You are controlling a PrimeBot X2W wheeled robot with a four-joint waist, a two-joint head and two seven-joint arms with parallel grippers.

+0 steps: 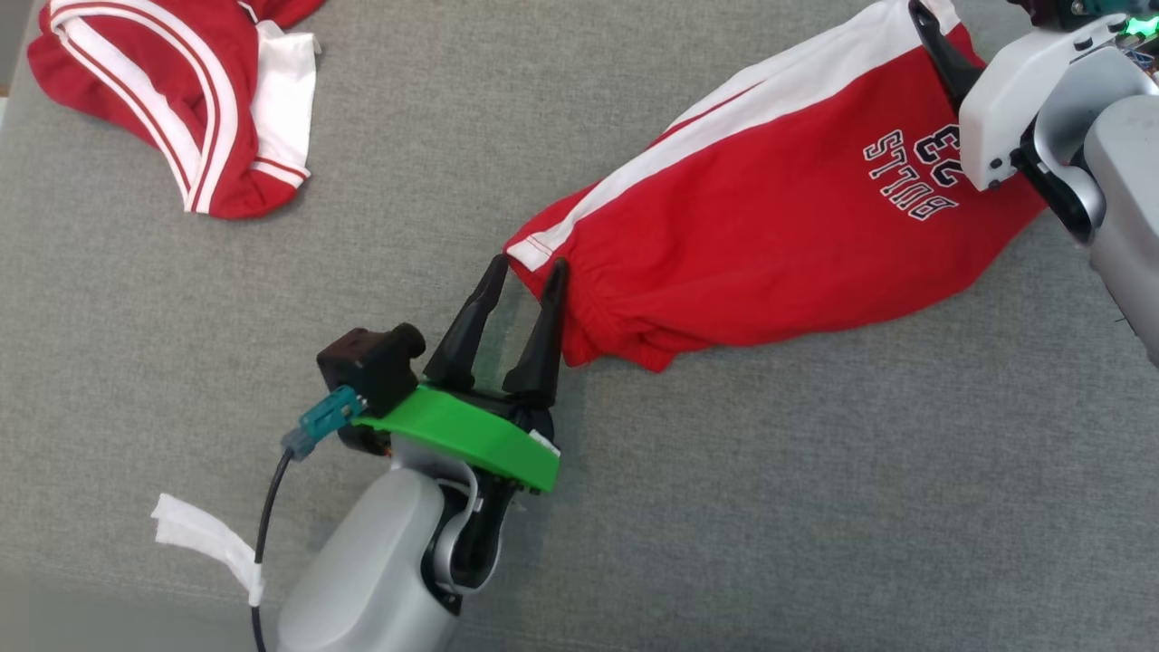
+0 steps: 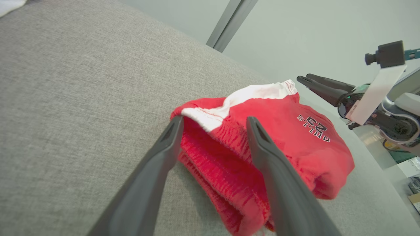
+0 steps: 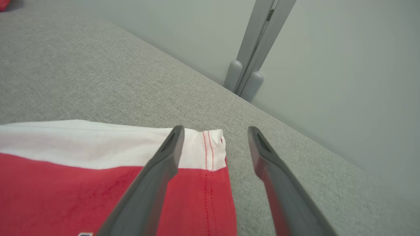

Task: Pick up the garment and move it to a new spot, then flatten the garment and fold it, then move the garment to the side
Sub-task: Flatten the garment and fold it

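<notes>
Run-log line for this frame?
left gripper: jaws open, straddling waistband corner of shorts | right gripper: jaws open over hem corner | shorts: doubled over, lying on grey table top | held: nothing

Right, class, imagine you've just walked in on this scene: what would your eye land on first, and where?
The bright red shorts with a white stripe and "BULLS 23" print, stretched across the grey fabric surface. The left pincer stands open at one end, the right pincer open at the other. A second red-and-white garment lies crumpled at the head view's upper left.
</notes>
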